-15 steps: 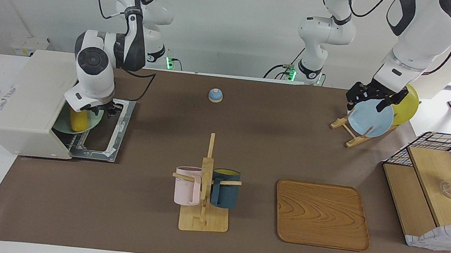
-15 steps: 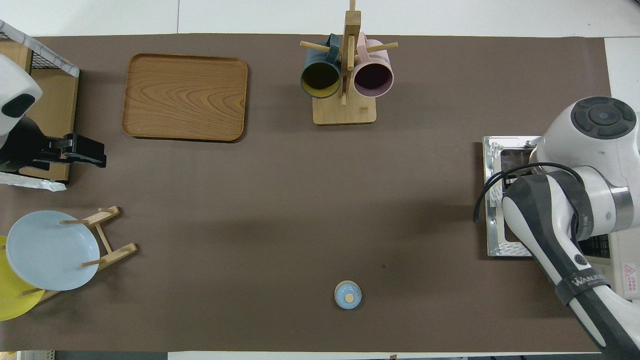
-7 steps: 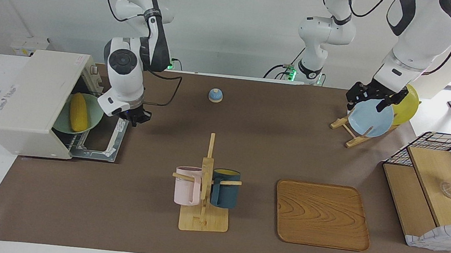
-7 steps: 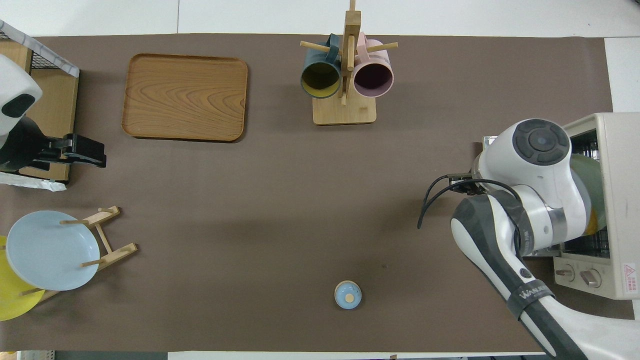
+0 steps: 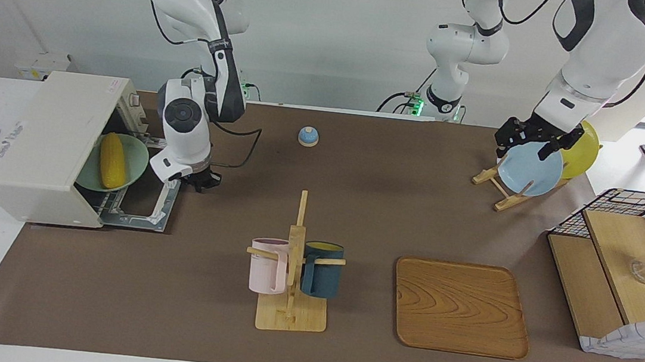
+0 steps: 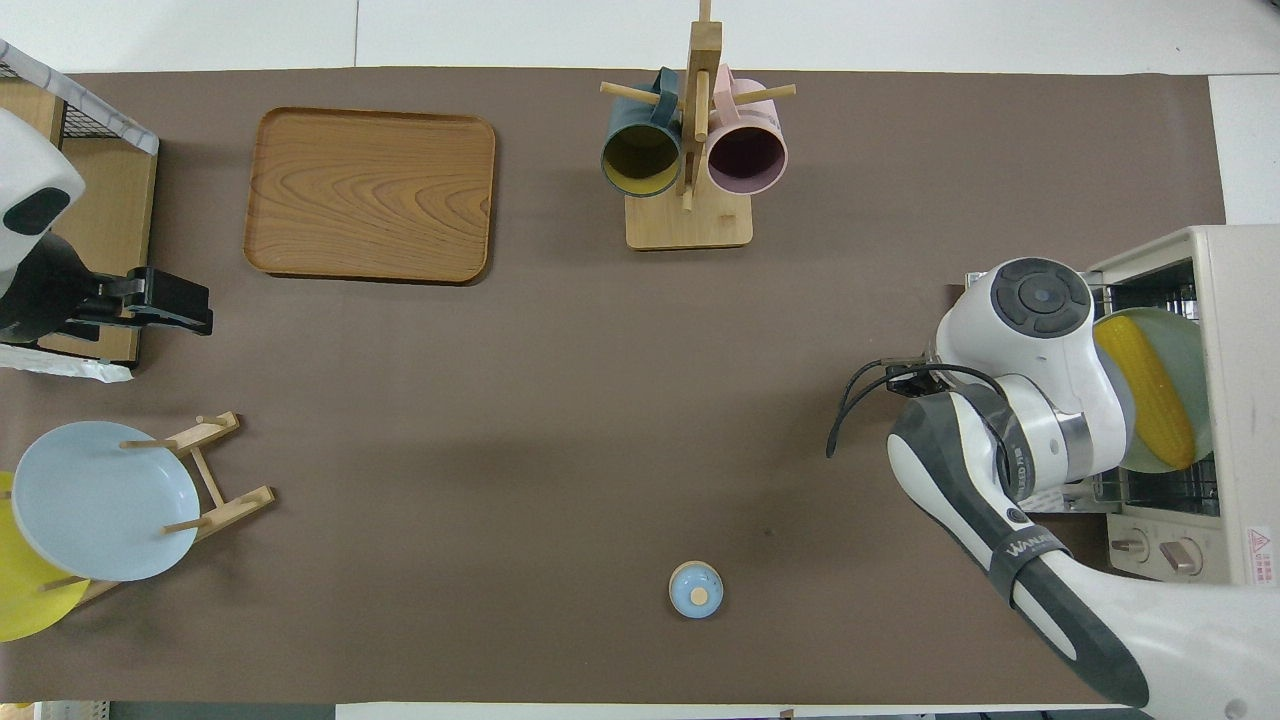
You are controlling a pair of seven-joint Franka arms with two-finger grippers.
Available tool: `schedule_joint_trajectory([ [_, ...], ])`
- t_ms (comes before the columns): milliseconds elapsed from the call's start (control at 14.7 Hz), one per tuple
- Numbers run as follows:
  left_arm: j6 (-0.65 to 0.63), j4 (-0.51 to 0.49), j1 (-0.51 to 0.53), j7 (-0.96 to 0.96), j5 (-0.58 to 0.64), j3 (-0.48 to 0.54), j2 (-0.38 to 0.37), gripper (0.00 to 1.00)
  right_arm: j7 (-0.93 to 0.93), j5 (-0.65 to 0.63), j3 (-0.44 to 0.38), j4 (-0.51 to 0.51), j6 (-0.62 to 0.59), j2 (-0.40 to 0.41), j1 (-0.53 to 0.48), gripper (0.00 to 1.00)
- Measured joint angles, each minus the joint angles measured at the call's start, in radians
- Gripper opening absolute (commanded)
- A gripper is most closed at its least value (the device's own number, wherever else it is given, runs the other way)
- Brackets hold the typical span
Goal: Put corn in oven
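The corn lies on a pale green plate that sits on the wire rack in the mouth of the oven, part of the plate sticking out over the lowered oven door at the right arm's end of the bench. The right gripper hangs just beside the door's edge, fingers together and empty. The left gripper waits high up, off to the side of the blue plate in the wooden plate rack, fingers apart. A yellow plate stands in the same rack, nearer the robots.
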Motion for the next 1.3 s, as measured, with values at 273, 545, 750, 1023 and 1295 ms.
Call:
schedule_joint_trajectory([
  [273,0.0,0.0,0.0,0.0,0.0,0.0,0.0,1.0,0.045,-0.114,0.0,0.0,-0.001,0.01,-0.013,0.0],
  [545,0.0,0.0,0.0,0.0,0.0,0.0,0.0,1.0,0.045,-0.15,0.002,0.004,-0.012,0.01,-0.026,0.0],
  [750,0.0,0.0,0.0,0.0,0.0,0.0,0.0,1.0,0.045,-0.189,0.01,0.024,-0.064,0.01,-0.019,0.0],
  [1023,0.0,0.0,0.0,0.0,0.0,0.0,0.0,1.0,-0.044,-0.203,0.024,0.063,-0.147,-0.002,-0.019,0.0],
  [1295,0.0,0.0,0.0,0.0,0.0,0.0,0.0,1.0,-0.185,-0.181,0.032,0.091,-0.235,-0.073,-0.042,0.0],
])
